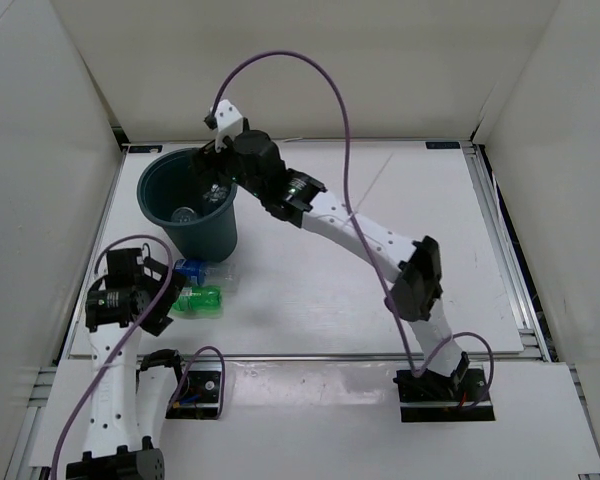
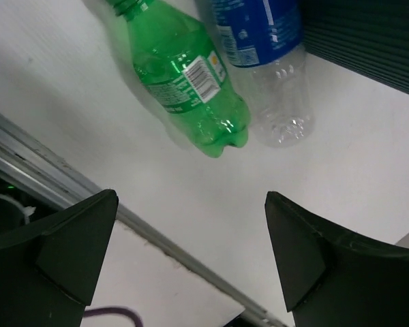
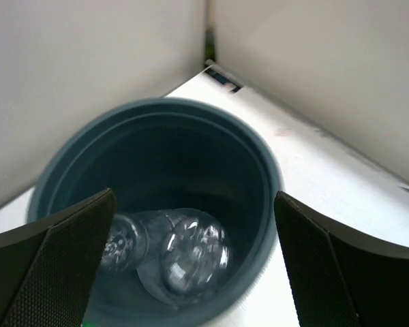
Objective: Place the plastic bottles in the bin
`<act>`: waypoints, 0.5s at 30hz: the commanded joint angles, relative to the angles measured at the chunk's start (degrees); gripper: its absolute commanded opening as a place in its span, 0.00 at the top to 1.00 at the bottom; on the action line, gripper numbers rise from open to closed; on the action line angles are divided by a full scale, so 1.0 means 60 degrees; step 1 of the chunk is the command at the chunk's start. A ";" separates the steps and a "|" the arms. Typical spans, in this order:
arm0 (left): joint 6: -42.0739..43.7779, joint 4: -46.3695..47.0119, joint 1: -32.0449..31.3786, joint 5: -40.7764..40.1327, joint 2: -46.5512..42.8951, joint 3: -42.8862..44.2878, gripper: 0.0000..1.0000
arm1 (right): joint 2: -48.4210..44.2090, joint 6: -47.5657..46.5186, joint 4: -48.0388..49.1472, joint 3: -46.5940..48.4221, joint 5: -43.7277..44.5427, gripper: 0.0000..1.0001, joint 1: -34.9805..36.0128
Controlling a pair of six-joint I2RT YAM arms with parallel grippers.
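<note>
- Left tool (image 2: 191,204): released, empty, above green bottle (image 2: 184,82) and blue-labelled bottle (image 2: 273,75) lying side by side on desk (image 2: 368,157).
- Right tool (image 3: 194,197): released, over bin (image 3: 259,157) holding clear bottles (image 3: 194,255).

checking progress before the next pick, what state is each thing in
bin: upright, holding clear bottles
clear bottles: lying at its bottom
green bottle: lying on table, outside bin
blue-labelled bottle: lying beside green bottle
left gripper: open, empty, above those two
right gripper: open, empty, over bin
</note>
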 commanded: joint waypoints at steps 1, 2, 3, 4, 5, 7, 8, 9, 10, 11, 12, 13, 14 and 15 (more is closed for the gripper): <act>-0.1575 0.1018 0.0035 0.0289 -0.0488 -0.1179 0.00 | -0.2258 -0.0431 -0.0273 -0.0483 0.2064 0.00 0.0663; -0.1868 0.1252 0.0035 0.0289 -0.0620 -0.1864 0.00 | -0.2466 -0.0533 -0.0899 -0.0486 0.2255 0.00 0.0896; -0.2466 0.1791 0.0035 0.0289 -0.0621 -0.2219 0.00 | -0.2816 -0.0534 -0.1645 -0.0312 0.2373 0.00 0.1102; -0.2805 0.2014 0.0035 0.0202 -0.0708 -0.2527 0.00 | -0.2964 -0.0534 -0.1653 -0.0310 0.2374 0.00 0.1104; -0.3055 0.2278 0.0035 0.0114 -0.0709 -0.2835 0.00 | -0.3096 -0.0534 -0.2262 -0.0122 0.2548 0.00 0.1292; -0.3669 0.3037 0.0035 -0.0135 -0.0709 -0.3568 0.00 | -0.3519 -0.0621 -0.2778 -0.0032 0.2724 0.00 0.1498; -0.3818 0.3259 0.0035 -0.0252 -0.0709 -0.3744 0.00 | -0.3667 -0.0622 -0.2955 -0.0032 0.2885 0.00 0.1731; -0.4008 0.3407 0.0035 -0.0471 -0.0578 -0.4021 0.00 | -0.3973 -0.0622 -0.3290 -0.0032 0.3104 0.00 0.1835; -0.4169 0.3524 0.0035 -0.0589 -0.0461 -0.4024 0.00 | -0.4136 -0.0622 -0.3409 -0.0032 0.3208 0.00 0.2054; -0.4171 0.3859 0.0035 -0.0590 -0.0344 -0.4155 0.00 | -0.4283 -0.0622 -0.3497 -0.0191 0.3325 0.00 0.2172; -0.4287 0.3964 0.0035 -0.0808 -0.0038 -0.4156 0.00 | -0.4545 -0.0723 -0.3658 -0.0280 0.3471 0.00 0.2275; -0.4288 0.3965 0.0035 -0.0810 0.0124 -0.4156 0.00 | -0.4649 -0.0724 -0.3746 -0.0368 0.3589 0.00 0.2464; -0.4288 0.4124 0.0035 -0.0911 0.0286 -0.4156 0.00 | -0.4737 -0.0724 -0.3849 -0.0470 0.3924 0.00 0.2553; -0.4288 0.4213 0.0035 -0.0912 0.0432 -0.4055 0.00 | -0.4869 -0.0724 -0.4125 -0.0471 0.4101 0.00 0.2641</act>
